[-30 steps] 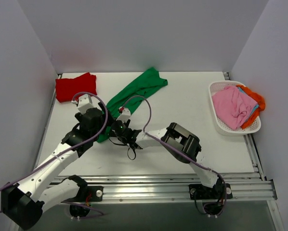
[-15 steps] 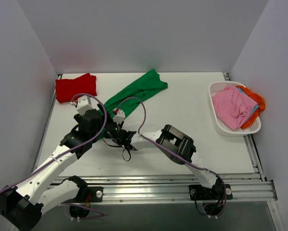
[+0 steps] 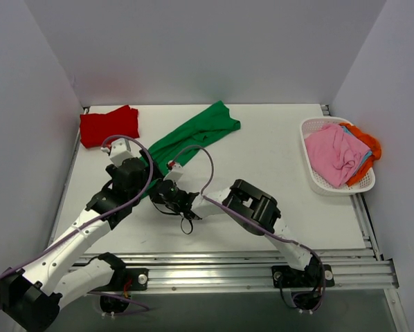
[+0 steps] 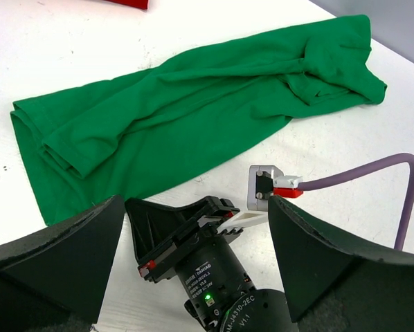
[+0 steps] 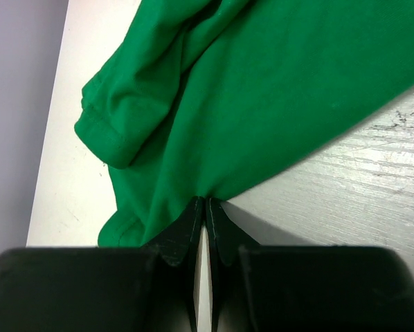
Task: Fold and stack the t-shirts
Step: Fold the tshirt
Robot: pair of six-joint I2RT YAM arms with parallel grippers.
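A bright green t-shirt (image 3: 193, 135) (image 4: 193, 117) lies stretched diagonally across the table, bunched along its length. My right gripper (image 3: 157, 195) (image 5: 205, 200) is low on the table at the shirt's near lower edge. Its jaws are shut, with a small pinch of the green t-shirt (image 5: 276, 90) at the tips. Just above the right wrist hovers my left gripper (image 3: 136, 181) (image 4: 196, 207), open and holding nothing. A folded red t-shirt (image 3: 109, 125) rests in the far left corner.
At the right edge stands a white lattice basket (image 3: 318, 181) holding a crumpled pink t-shirt (image 3: 335, 153), an orange one (image 3: 367, 142) and a strip of blue. The right arm's purple cable (image 4: 373, 173) loops over the table beside the green shirt.
My right gripper slid left to the green shirt's lower edge and went from open to shut on it. The left gripper drifted slightly and stayed open.
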